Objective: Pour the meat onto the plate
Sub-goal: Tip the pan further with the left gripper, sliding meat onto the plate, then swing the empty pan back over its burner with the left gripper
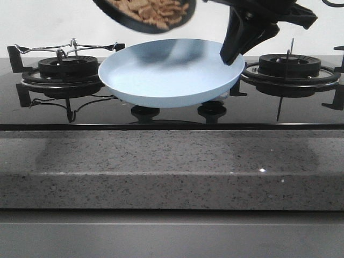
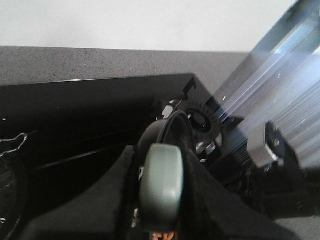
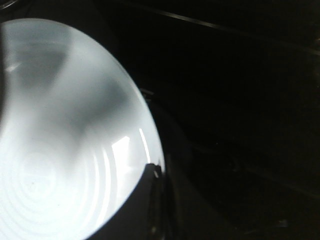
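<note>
meat (image 1: 153, 11): all of it in the tilted frying pan (image 1: 145, 24), up left of the right claw (image 1: 230, 56), none poured

plate (image 1: 161, 78): bare, right claw pinching its rim

left claw (image 2: 160, 220): clamped on pan handle (image 2: 161, 185)

left to do: the whole pour

the front view sits low, about level with the grey speckled counter edge (image 1: 172, 169), and looks straight forward across the black glass hob (image 1: 172, 115) toward a pale wall, at middling range. the left wrist view looks along the pale handle (image 2: 161, 187), which fills its near field, out over the hob (image 2: 90, 115) to the counter (image 2: 100, 62) and wall beyond. the right wrist view is very close, looking down onto the plate (image 3: 60, 135), overexposed, with dark hob behind. front and right wrist views share the plate (image 1: 169, 72); front and left wrist views share the hob and counter.
</note>
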